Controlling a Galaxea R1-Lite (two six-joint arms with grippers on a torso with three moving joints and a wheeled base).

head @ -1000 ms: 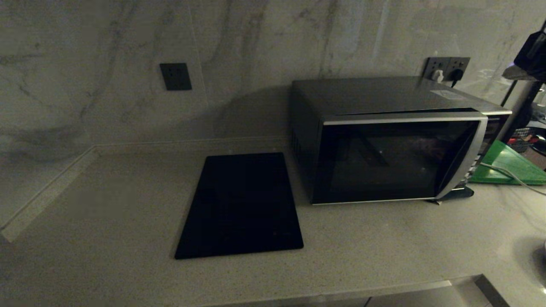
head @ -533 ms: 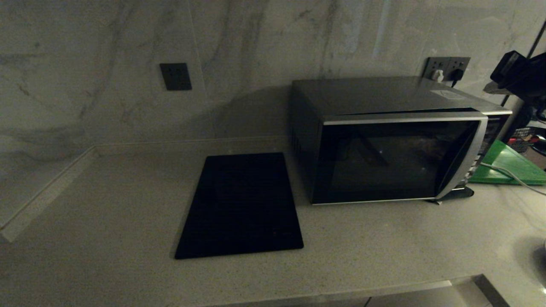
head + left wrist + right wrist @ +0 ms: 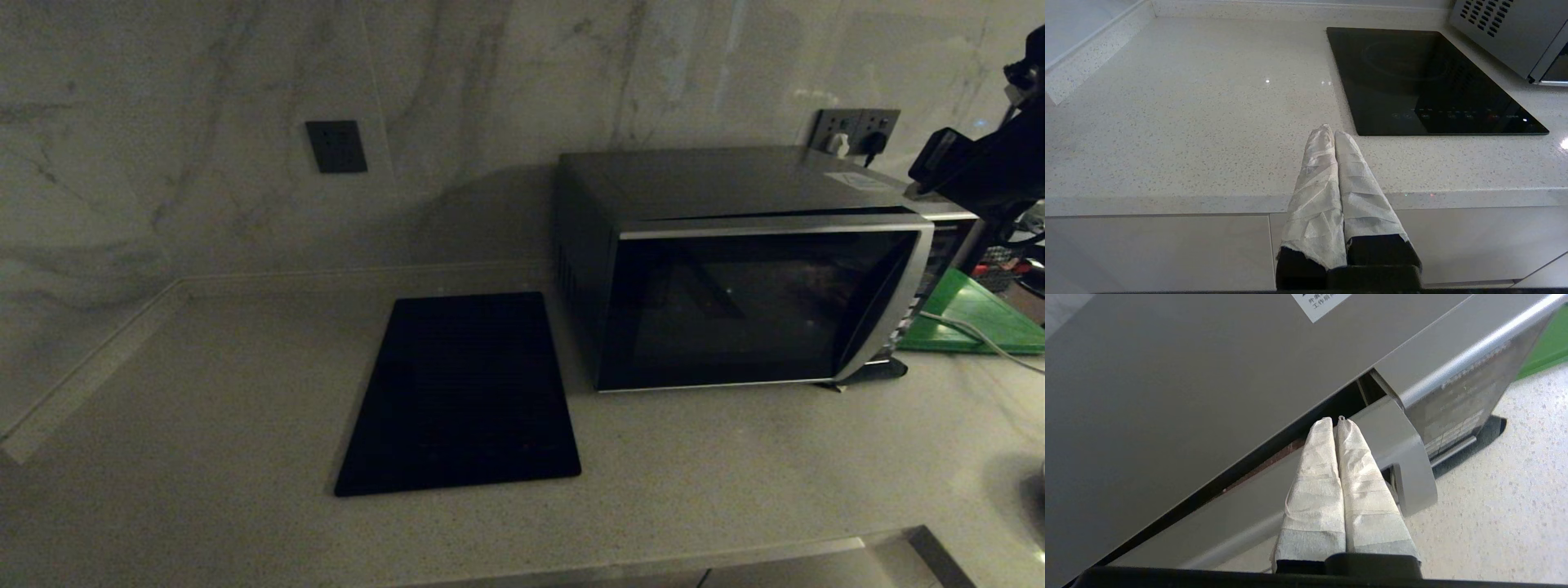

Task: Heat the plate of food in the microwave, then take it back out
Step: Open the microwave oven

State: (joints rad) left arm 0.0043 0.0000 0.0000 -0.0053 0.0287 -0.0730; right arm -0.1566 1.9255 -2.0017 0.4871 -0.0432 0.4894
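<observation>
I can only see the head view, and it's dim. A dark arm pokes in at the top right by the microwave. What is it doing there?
Observer: In the right wrist view, the right arm has its jaws shut, with the tips at a dark gap between the microwave body and the door. The door is slightly ajar.
Operator: Where is the other arm? I can't see it.
Observer: In the left wrist view, the left arm's jaws are shut too. Its wrapped fingertips are near the counter front edge, close to the black slab.
Operator: Is that slab just a mat?
Observer: The same view shows a faint ring and a row of small touch marks along its near edge, so it is likely a cooktop.
</observation>
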